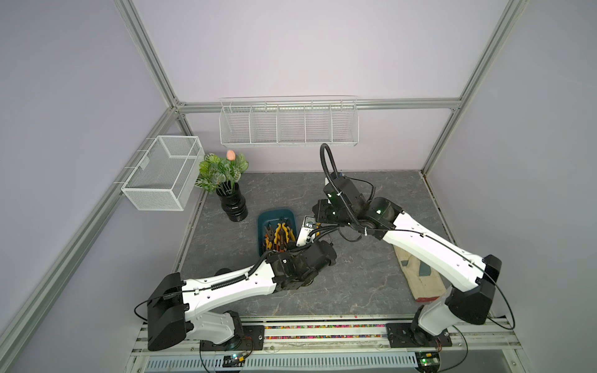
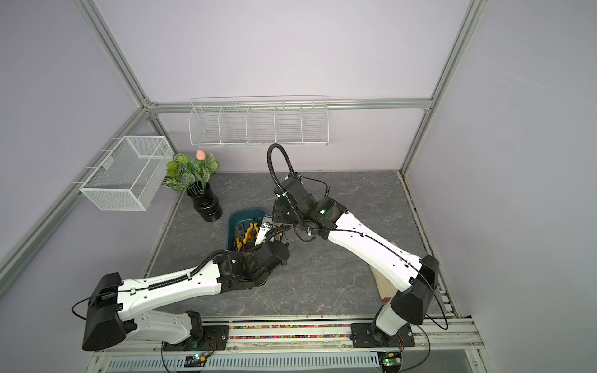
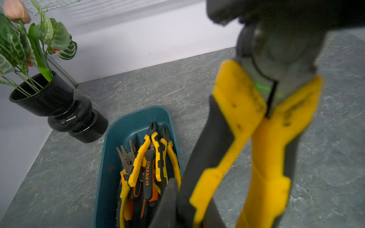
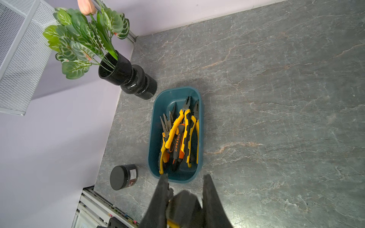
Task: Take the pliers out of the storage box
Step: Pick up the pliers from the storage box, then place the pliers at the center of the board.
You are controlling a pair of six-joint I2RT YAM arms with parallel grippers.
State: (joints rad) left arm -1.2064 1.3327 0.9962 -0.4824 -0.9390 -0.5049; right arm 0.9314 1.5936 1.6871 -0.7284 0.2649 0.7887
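The dark teal storage box (image 1: pixel 269 215) (image 4: pixel 171 94) stands on the grey table, left of centre. Several pliers (image 4: pixel 177 136) (image 3: pixel 150 163) with yellow-black and orange-black handles lie piled in it. One more pair of pliers (image 3: pixel 237 110), yellow-black, hangs in the air just right of the box. My left gripper (image 3: pixel 189 201) is shut on its handles. My right gripper (image 4: pixel 185 175) has its fingers (image 4: pixel 209 189) pressed on both sides of the dark metal head. In both top views the two wrists meet beside the box and hide the held pliers.
A black vase with a leafy plant (image 1: pixel 235 206) (image 4: pixel 128 79) stands behind the box on the left. A black lidded jar (image 4: pixel 123 176) sits near the box's front left corner. White wire baskets (image 1: pixel 161 174) (image 1: pixel 287 124) hang on the walls. A work glove (image 1: pixel 420 274) lies under my right arm.
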